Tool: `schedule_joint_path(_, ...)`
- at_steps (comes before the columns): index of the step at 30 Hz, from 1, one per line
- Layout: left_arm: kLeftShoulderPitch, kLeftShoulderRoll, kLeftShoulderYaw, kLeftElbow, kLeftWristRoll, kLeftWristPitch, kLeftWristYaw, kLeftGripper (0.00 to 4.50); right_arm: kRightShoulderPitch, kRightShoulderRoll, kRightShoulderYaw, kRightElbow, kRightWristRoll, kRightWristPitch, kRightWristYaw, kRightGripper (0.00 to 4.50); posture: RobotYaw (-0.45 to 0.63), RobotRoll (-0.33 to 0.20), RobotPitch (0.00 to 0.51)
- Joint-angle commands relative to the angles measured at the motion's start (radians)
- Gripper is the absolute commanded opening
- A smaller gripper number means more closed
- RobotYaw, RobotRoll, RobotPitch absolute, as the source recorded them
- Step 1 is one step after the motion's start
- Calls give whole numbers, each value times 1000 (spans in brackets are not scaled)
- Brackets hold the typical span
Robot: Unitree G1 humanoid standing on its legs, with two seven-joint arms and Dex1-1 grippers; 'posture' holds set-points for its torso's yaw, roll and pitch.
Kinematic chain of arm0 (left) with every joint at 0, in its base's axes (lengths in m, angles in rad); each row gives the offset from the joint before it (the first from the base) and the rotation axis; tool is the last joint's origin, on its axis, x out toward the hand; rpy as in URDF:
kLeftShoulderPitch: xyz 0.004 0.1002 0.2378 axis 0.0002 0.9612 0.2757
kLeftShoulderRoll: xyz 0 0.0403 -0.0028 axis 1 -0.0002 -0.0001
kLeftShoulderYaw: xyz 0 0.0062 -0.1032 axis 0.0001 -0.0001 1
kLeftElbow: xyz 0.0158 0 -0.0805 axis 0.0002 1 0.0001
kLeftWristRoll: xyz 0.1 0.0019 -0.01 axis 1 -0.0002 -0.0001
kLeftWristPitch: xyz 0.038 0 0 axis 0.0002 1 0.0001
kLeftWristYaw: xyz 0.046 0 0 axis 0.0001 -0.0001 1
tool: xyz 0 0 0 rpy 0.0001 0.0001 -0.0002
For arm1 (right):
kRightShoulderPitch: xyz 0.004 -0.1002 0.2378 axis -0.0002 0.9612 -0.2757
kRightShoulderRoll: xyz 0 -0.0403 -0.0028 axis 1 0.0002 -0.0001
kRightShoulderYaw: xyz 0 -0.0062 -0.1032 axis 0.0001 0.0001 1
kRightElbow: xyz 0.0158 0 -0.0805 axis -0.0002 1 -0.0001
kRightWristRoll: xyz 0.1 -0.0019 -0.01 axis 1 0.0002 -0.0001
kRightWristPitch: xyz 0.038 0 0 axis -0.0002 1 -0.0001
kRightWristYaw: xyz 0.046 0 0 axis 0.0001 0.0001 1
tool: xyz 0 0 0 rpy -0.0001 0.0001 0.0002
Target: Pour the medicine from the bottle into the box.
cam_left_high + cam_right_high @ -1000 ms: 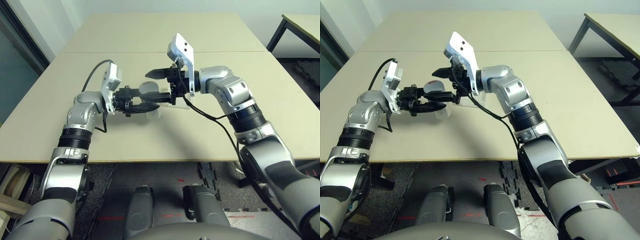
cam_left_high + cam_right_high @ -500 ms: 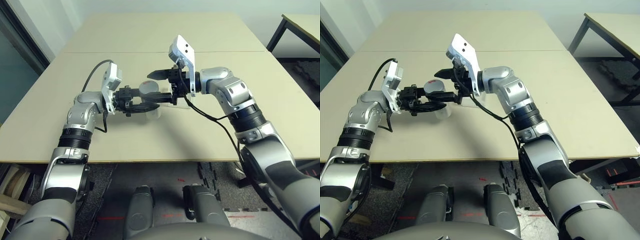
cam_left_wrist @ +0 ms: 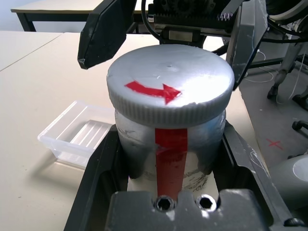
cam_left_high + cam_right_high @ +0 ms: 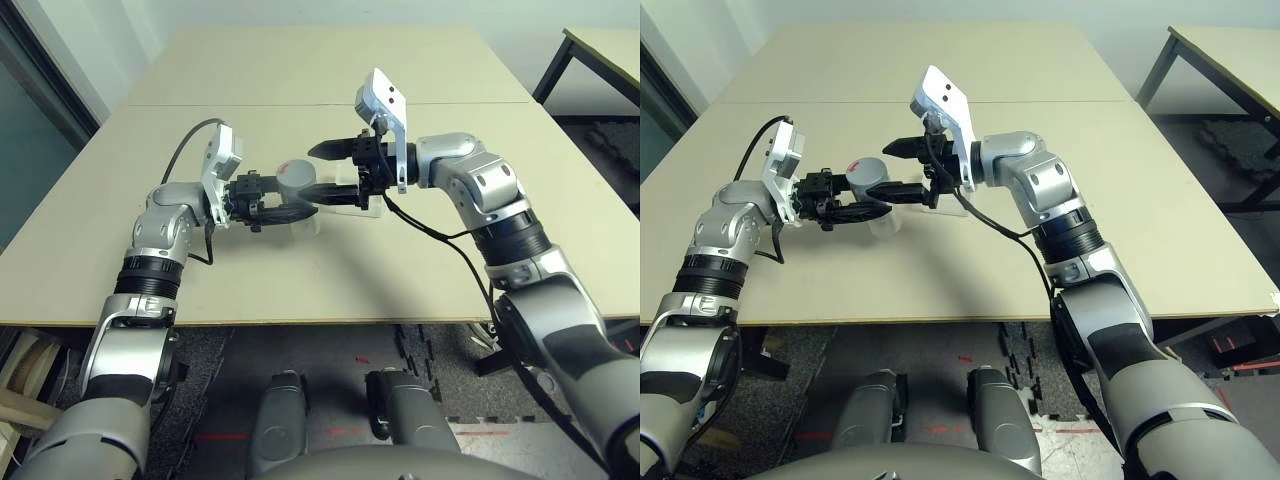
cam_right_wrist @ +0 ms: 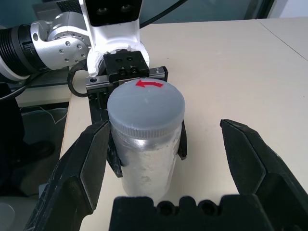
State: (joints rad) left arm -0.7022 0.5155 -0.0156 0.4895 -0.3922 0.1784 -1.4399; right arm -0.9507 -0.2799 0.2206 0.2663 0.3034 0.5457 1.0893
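Observation:
My left gripper [image 4: 290, 203] is shut on the bottle [image 3: 168, 144], a silvery cylinder held above the table. Its round grey cap [image 4: 295, 172] with a red arrow is on and points up. My right gripper [image 4: 318, 172] is open and faces the cap, with one finger [image 3: 103, 29] on each side just beyond it. In the right wrist view the bottle [image 5: 146, 144] stands between the spread fingers [image 5: 250, 163], close to one of them. The clear lidless box [image 3: 79, 139] lies on the table beneath the right gripper, and a part of the box [image 4: 374, 206] shows beside the lower finger.
The beige table [image 4: 300, 80] stretches far back, with a seam across it behind the arms. Another table [image 4: 600, 45] with dark legs stands at the far right. Cables hang from both wrists.
My right gripper has drawn back to the right, away from the bottle, so the cap now shows in full. The left arm and the bottle have stayed put.

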Motion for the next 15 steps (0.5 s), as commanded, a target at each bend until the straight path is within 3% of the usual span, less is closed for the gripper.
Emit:
schedule_joint_path(1,-8,6,0,-1,1,-4,-16,2551,17,-13,-17,-51,22,31,-3,4500,-3,0,63)
schedule_joint_path(15,-7,13,-18,9,20,-13,-31,2551,11,8,-5,-120,77,86,-20,4500,-1,0,64)
